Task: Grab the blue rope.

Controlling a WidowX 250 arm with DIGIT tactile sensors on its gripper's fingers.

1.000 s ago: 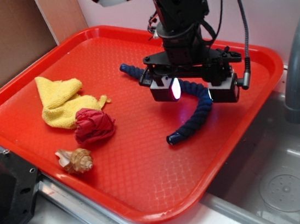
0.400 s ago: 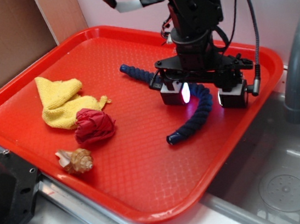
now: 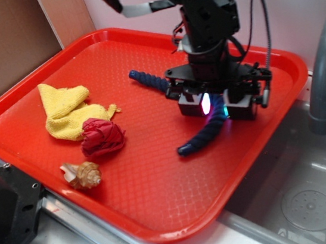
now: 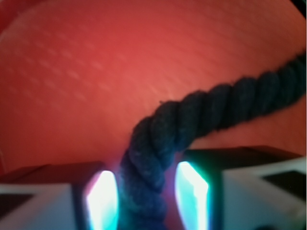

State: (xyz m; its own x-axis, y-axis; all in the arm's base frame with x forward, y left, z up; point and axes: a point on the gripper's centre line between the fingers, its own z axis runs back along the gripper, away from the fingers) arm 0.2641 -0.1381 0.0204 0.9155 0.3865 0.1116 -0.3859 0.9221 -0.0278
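Note:
The blue rope (image 3: 201,138) is a dark navy twisted cord lying curved on the red tray (image 3: 153,183), running from the back middle to the front right. My gripper (image 3: 215,108) is down over the rope's bend, its two glowing pads close on either side of the cord. In the wrist view the rope (image 4: 216,105) comes in from the right and passes down between the pads of my gripper (image 4: 144,196), filling nearly all the gap. The part of the rope under the gripper is hidden in the exterior view.
A yellow cloth (image 3: 65,111), a crumpled red cloth (image 3: 100,136) and a seashell (image 3: 83,174) lie on the tray's left half. A grey tap (image 3: 324,64) and a steel sink (image 3: 305,199) are to the right. A brown board (image 3: 3,47) stands behind left.
The gripper has moved down and slightly left onto the rope, and its jaws have narrowed from wide open to close around the cord. The rope's near end has shifted slightly.

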